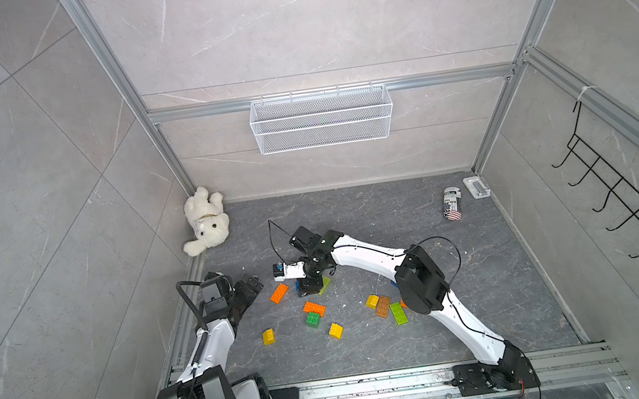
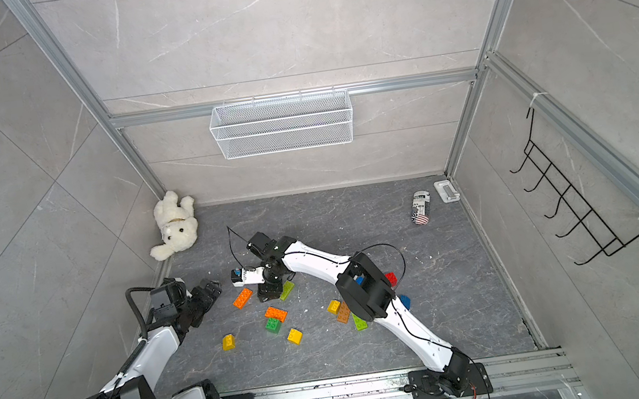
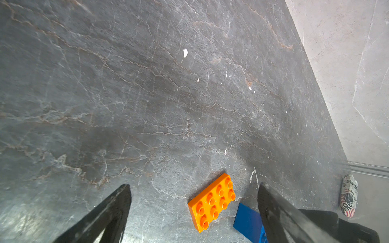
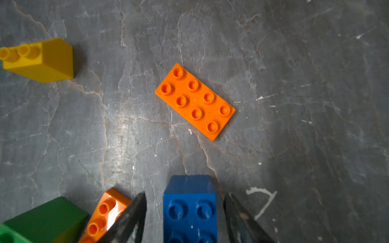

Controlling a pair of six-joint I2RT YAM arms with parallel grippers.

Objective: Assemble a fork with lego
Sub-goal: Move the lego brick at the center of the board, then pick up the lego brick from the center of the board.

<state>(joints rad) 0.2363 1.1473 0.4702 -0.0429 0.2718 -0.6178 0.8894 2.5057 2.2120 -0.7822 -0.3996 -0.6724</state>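
1. The right arm (image 1: 362, 253) reaches to mid-desk. The right jaws stand partly apart either side of a glossy blue brick (image 4: 189, 208) with round studs. A sliver of desk (image 4: 294, 105) shows on each side, and neither black finger (image 4: 134, 218) touches the brick.
2. The left jaws are spread wide and hold nothing, at the end of the left arm (image 1: 218, 335) near the desk's left edge. They point toward a thin orange plate (image 3: 211, 203) with eight studs, lying flat just beside the blue brick.
3. The rest of the lego lies scattered on the dark, veined, stone-look surface. A lime brick (image 1: 324, 286) sits by the right jaws. An oblong orange brick (image 1: 314, 308) touches a green brick (image 1: 312, 319), with two yellow sloped bricks (image 1: 268, 336) (image 1: 335, 330) nearby.
4. Yellow, brown and lime pieces (image 1: 384, 306) cluster by the right arm's elbow.
5. A fluffy white plush bear (image 1: 206, 221) slumps in the far left corner. A printed can (image 1: 452, 203) lies on its side far right, and a white wire-mesh basket (image 1: 322, 119) hangs on the back wall.
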